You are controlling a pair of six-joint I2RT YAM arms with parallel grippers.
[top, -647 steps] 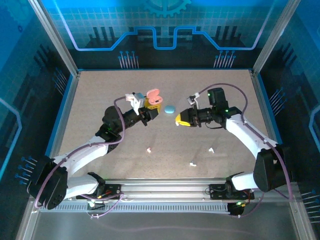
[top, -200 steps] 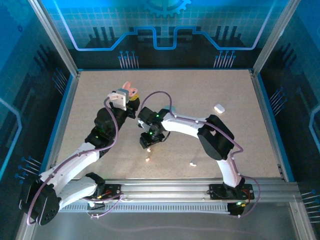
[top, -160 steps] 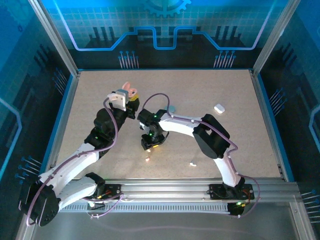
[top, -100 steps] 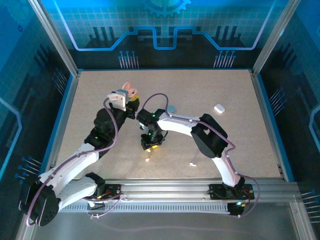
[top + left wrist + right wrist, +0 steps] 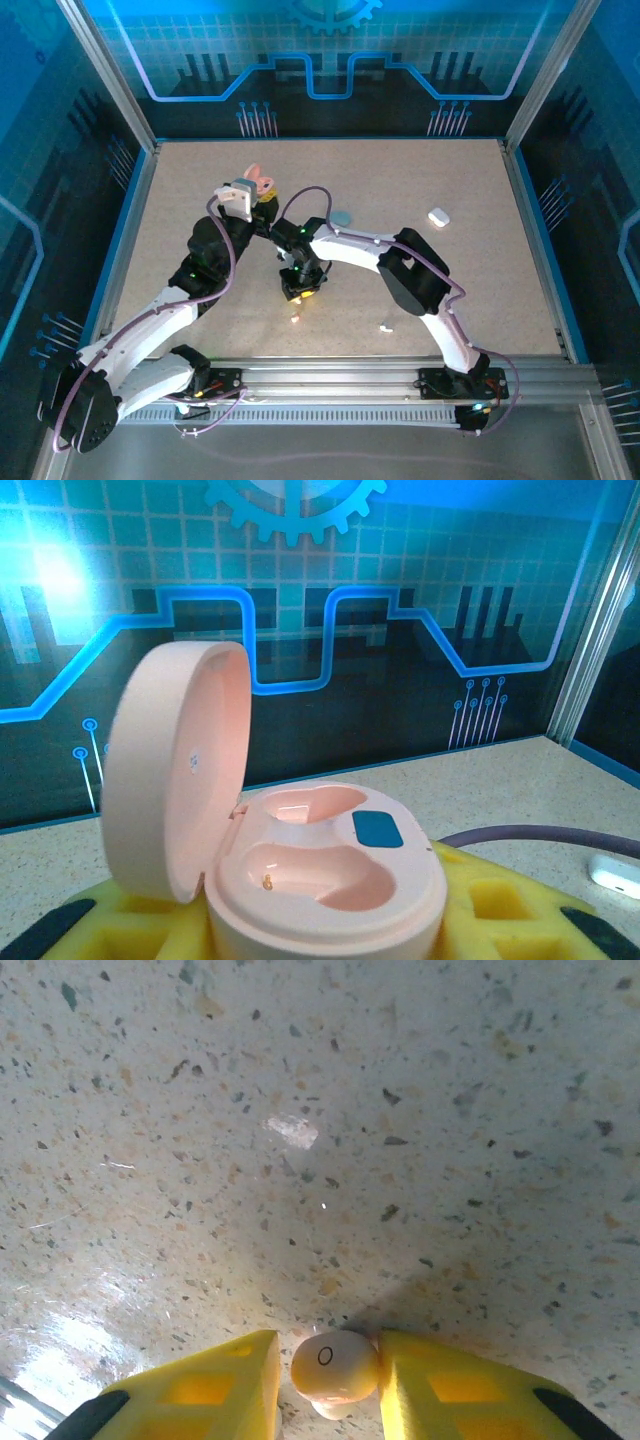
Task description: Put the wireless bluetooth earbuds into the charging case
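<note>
Jaws of our left gripper (image 5: 263, 195) clamp the pink charging case (image 5: 325, 930), lid (image 5: 175, 770) up, wells (image 5: 320, 875) empty; near that case our right gripper (image 5: 330, 1372) pinches a pale earbud (image 5: 336, 1363).

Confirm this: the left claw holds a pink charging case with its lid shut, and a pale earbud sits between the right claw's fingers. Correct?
Not quite: the lid is open. The left wrist view shows the pink charging case in the left claw with its lid swung up. The pale earbud does sit between the right claw's fingers.
</note>
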